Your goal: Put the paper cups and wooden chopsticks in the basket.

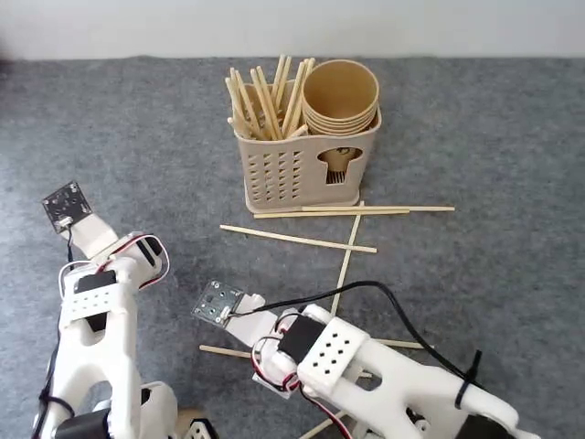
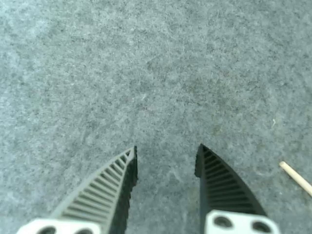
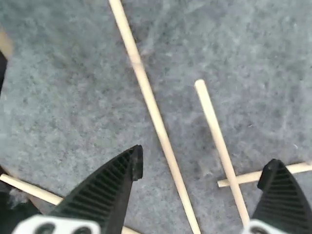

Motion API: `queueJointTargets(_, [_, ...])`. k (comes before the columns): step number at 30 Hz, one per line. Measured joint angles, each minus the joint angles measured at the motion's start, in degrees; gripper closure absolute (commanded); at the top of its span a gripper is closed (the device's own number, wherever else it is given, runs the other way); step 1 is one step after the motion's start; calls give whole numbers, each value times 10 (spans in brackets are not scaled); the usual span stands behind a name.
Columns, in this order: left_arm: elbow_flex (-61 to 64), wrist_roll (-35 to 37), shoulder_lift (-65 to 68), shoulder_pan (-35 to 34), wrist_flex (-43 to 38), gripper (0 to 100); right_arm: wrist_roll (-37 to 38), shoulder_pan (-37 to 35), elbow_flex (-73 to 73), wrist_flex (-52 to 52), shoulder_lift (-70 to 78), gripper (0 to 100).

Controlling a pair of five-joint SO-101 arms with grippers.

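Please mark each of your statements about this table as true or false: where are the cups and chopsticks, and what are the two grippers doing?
1. The right gripper is open above loose chopsticks. True.
2. The left gripper holds one of them. False: it is open and empty, above bare carpet.
3. The paper cups are stacked inside the basket. True.
4. All chopsticks are already in the basket. False: several lie on the carpet in front of it.
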Motion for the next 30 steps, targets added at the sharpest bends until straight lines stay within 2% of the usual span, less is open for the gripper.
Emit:
queueJointTargets(11, [0, 0, 0, 0, 0, 813, -15, -2, 35, -80, 76, 627])
queueJointTargets(14, [0, 0, 0, 0, 0, 813, -15, -2, 23, -82, 103, 693])
queueJointTargets(21, [7, 0, 0, -1, 0, 813, -15, -2, 0, -74, 113, 934])
queueJointTargets(30, [7, 0, 0, -1, 0, 813, -14, 3, -9, -64, 113, 989])
